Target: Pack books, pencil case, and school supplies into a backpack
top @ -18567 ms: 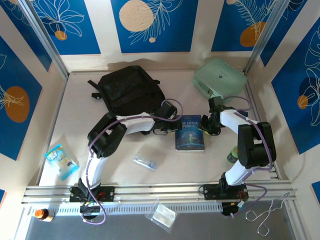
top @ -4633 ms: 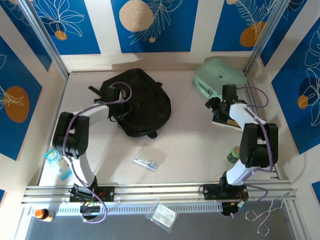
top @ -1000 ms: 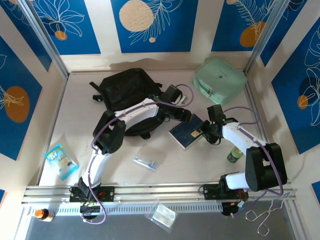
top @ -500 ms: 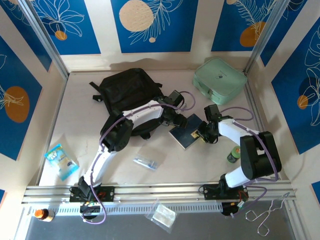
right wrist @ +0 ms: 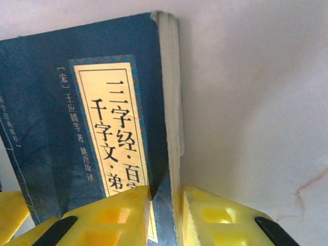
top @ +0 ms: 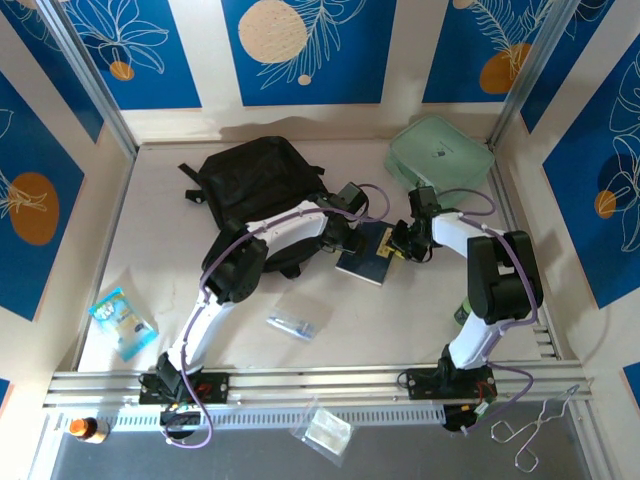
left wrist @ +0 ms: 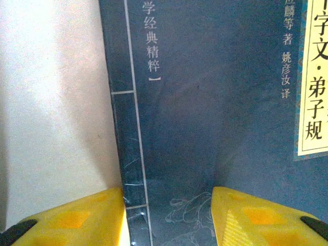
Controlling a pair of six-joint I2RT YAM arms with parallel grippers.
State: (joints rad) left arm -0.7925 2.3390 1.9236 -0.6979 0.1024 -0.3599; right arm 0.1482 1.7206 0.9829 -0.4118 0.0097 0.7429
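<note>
A navy book (top: pixel 366 258) with a yellow label lies on the table just right of the black backpack (top: pixel 262 183). My left gripper (top: pixel 345 240) is open over its spine edge (left wrist: pixel 130 169); one yellow finger (left wrist: pixel 77 218) is against the spine and the other sits on the cover. My right gripper (top: pixel 405 243) is shut on the opposite page edge, pinching the book (right wrist: pixel 46 128) between its fingers (right wrist: pixel 118 215). In the wrist views the left gripper (left wrist: pixel 168 205) and right gripper (right wrist: pixel 165 197) both have the book between their jaws. The transparent pencil case (top: pixel 291 324) lies apart, nearer the front.
A mint-green case (top: pixel 442 152) sits at the back right, close behind my right arm. A blue packet (top: pixel 122 321) lies at the front left. A small green bottle (top: pixel 461 316) stands by the right arm's base. Open table lies between the pencil case and the book.
The right gripper has closed on the book. The book has shifted slightly back and left towards the backpack and turned, and the right arm has folded in closer.
</note>
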